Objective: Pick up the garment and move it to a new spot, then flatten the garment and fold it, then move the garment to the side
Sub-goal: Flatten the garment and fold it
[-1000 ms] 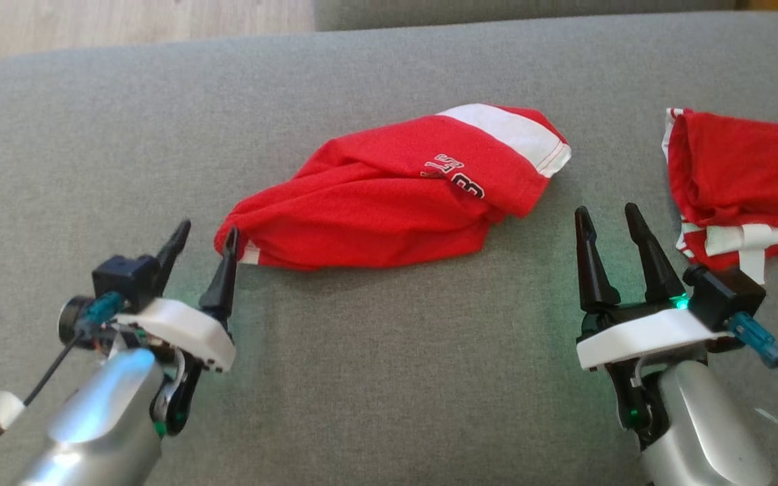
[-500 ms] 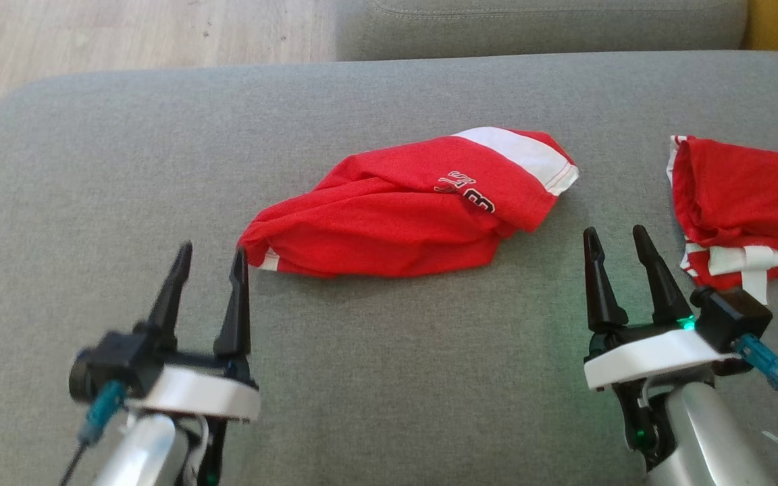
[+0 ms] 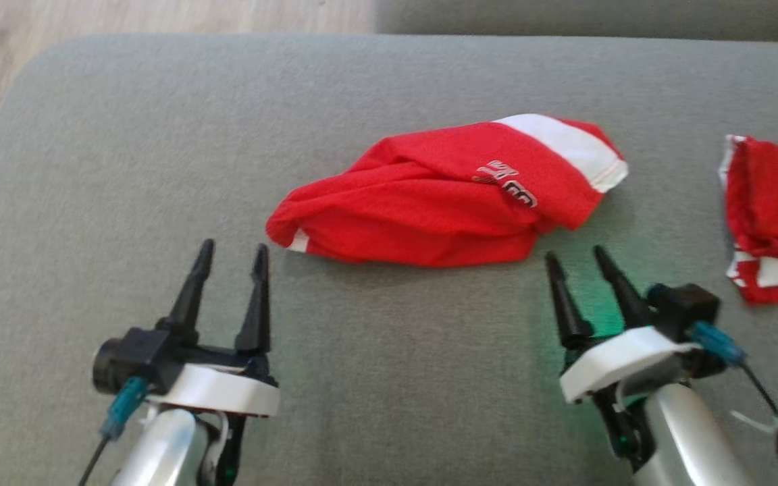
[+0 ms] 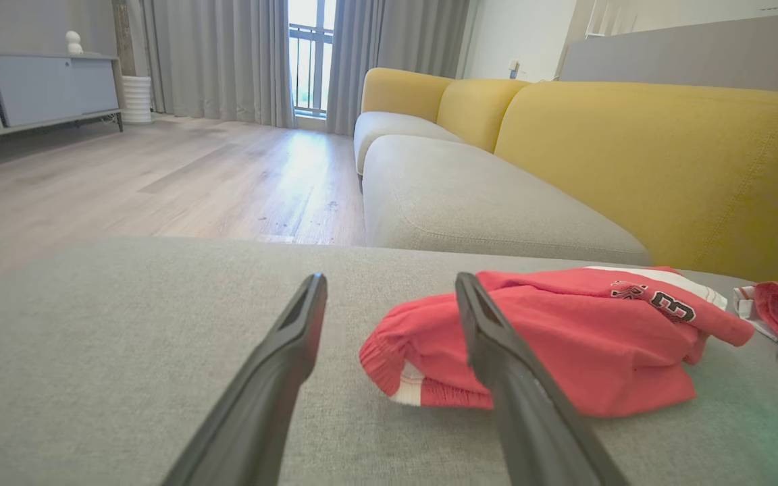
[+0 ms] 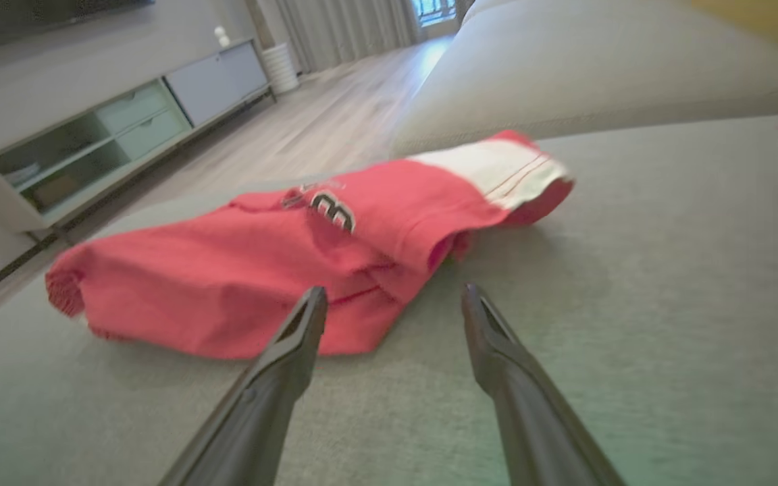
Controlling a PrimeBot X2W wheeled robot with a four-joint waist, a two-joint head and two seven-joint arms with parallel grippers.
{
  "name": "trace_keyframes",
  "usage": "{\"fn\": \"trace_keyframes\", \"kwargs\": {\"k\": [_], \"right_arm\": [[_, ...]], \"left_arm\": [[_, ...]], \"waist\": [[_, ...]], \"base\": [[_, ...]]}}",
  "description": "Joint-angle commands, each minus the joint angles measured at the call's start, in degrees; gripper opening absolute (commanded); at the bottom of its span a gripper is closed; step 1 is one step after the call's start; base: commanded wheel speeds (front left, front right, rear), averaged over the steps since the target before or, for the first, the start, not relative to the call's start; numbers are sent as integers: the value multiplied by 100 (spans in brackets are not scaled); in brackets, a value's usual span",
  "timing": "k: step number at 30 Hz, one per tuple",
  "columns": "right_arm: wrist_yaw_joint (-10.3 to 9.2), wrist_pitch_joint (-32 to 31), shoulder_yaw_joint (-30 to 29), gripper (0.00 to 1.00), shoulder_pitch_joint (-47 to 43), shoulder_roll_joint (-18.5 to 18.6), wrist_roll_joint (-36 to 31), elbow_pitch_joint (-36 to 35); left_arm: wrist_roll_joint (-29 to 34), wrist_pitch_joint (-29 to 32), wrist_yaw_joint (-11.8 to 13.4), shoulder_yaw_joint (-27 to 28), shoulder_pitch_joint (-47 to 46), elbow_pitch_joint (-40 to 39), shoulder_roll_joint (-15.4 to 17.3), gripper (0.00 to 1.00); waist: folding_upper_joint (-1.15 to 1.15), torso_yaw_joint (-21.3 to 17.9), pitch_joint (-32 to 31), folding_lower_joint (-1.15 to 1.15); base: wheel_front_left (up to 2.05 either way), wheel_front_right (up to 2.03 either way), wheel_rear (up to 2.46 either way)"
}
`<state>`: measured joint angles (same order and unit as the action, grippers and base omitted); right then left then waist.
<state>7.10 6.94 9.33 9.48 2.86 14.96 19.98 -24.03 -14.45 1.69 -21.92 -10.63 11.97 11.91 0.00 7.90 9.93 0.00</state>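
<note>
Two red pieces lie on the grey cushion [image 3: 125,169]: the garment [image 3: 443,202] mid-cushion, just ahead of the left gripper [image 3: 235,246] and right gripper [image 3: 574,253], fingers apart and empty, plus another red bundle [image 3: 770,196] off to the right. Pinch only one layer and that loose fold probably falls apart on the lift.

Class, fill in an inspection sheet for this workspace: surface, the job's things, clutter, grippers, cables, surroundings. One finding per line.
Surface: grey cushion, flat.
Job's things: red garment, bunched, white band at its right end.
Clutter: second red garment at the right edge, cut off.
Grippers: left gripper open by the garment's left end; right gripper open by its right end; both hold nothing.
Cables: left wrist cable and right wrist cable, teal plugs, off the cloth.
Surroundings: wooden floor, yellow sofa, curtains, low cabinet.
</note>
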Motion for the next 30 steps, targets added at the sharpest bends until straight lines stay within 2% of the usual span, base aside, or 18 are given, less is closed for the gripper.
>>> {"fn": "trace_keyframes", "kwargs": {"k": [1,7,12,13,14,15,23,30], "right_arm": [[39,-118,252,100,320,1,5,-38],[39,-418,430,100,644,1,135,612],[39,-325,519,100,885,1,402,1101],[39,-292,545,87,926,1,450,1181],[39,-258,572,41,966,1,480,1259],[39,-221,599,0,1007,1,496,1333],[39,283,641,0,1183,1,621,1537],[39,578,433,0,975,1,571,1250]], "left_arm": [[80,-54,-70,252,-241,-76,-15,100],[240,-54,-267,364,-273,162,-254,100],[370,-54,-388,492,-272,294,-390,100],[393,-54,-405,523,-267,307,-412,100],[416,-54,-424,550,-258,325,-429,100],[441,-54,-444,569,-249,350,-442,100],[605,-54,-547,748,-246,447,-510,100],[692,-54,-595,873,-163,471,-550,100]], "waist": [[0,152,122,0],[0,376,202,0],[0,460,199,0],[0,461,198,0],[0,456,196,0],[0,447,196,0],[0,253,141,0],[0,25,-49,0]], "base": [[0,0,0],[0,0,0],[0,0,0],[0,0,0],[0,0,0],[0,0,0],[0,0,0],[0,0,0]]}}
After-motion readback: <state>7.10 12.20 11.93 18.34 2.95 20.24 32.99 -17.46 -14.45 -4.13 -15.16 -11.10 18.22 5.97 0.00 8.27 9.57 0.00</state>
